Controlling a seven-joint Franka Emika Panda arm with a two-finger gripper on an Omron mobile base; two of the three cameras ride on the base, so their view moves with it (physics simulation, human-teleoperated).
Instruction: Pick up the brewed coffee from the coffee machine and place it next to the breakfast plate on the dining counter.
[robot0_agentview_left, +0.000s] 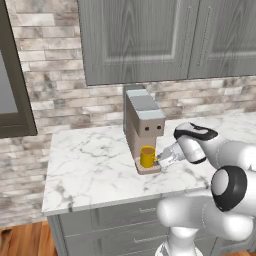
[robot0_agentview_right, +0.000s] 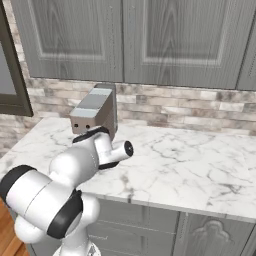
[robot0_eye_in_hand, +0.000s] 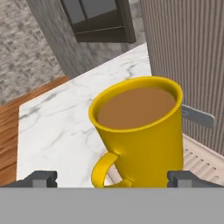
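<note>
With the pincer (robot0_eye_in_hand: 112, 179) spread wide and level with it, the small bright yellow mug of brown coffee (robot0_eye_in_hand: 139, 131) sits on the base tray of the tall beige-brown coffee machine (robot0_agentview_left: 143, 127), on the white marble bench (robot0_agentview_left: 95, 170) by the brick wall. Mug sits between the two dark fingertips (robot0_eye_in_hand: 40, 178), handle facing the hand, nothing gripped yet. My read: ease in a bit, centre on the body not the handle, close gently, lift straight and level; it's full, so tilt spills.
</note>
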